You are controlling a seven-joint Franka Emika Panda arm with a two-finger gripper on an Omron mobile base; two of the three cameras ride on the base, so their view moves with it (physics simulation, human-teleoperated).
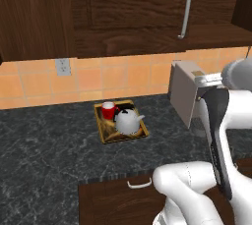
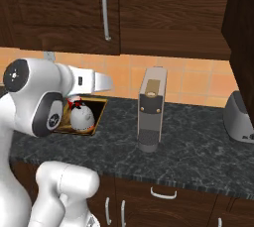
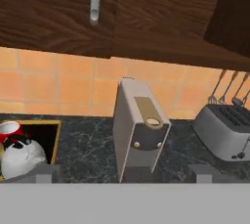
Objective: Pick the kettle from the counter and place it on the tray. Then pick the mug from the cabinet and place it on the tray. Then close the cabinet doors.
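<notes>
the kettle [image 1: 129, 122] and the mug [image 1: 109, 109] are seen standing together on the tray [image 1: 123, 136], touching or nearly so, with the tray resting on the counter [image 1: 44, 145] in front of the tiled wall; the mug sits at the back corner of the tray, toward the wall, and the kettle just in front of it with its spout turned to the right in the left base view. above, the left cabinet door is shown apparently flush and shut but the right one still open, a long bar handle [image 1: 185, 8] hanging down the left-hand panel. the gripper [image 3: 124, 173] is held with its jaws spread wide and nothing between them, its tips just visible at the foot of the hand view, pointed toward the coffee machine [image 3: 139, 130] with a toaster [image 3: 224, 130] off to one side. the task is judged to be all but finished. the doors are judged stiff and rigid, swinging on hinges and best moved by the bar handle or a push on the flat panel; the kettle is judged smooth, rounded and likely slippery, best taken across the lid knob or the body, and the mug light and brittle, taken across the rim or the handle
</notes>
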